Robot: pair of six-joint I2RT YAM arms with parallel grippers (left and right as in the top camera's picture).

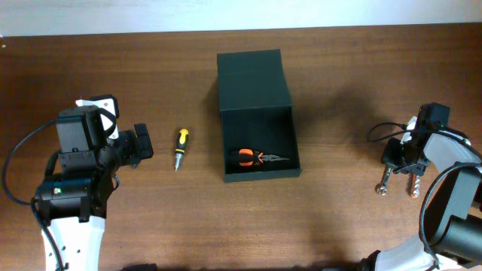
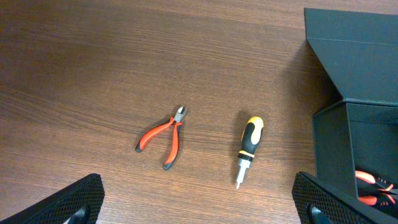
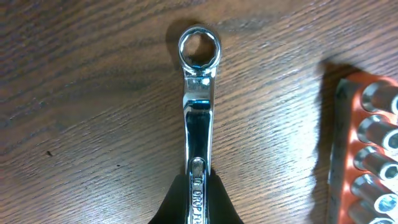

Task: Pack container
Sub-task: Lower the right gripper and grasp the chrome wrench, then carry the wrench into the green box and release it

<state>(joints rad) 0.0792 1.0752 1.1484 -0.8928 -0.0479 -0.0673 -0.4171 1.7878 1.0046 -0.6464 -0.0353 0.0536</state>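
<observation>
One pair of pliers (image 1: 256, 158) lies in the container (image 1: 260, 124), which stands open at mid-table with its lid flapped toward the far edge. Near the right edge, the right gripper (image 3: 197, 193) clamps a wrench (image 3: 199, 106) by its shank — likely to lift it. The left gripper (image 2: 200, 200) gapes wide and empty, facing a screwdriver (image 1: 181, 147).

- container (image 1: 256, 71): matte dark green-black
- table (image 1: 339, 218): brown wood grain
- screwdriver (image 2: 251, 134): yellow-and-black handle
- cutters (image 2: 163, 138): red handles, dark ends
- pliers (image 1: 247, 157): orange and black
- wrench (image 3: 199, 99): shiny silver
- socket rail (image 3: 356, 109): orange, with silver sockets

even, bright light; glare on the wrench (image 3: 199, 118); soft shadows, sharp focus.
</observation>
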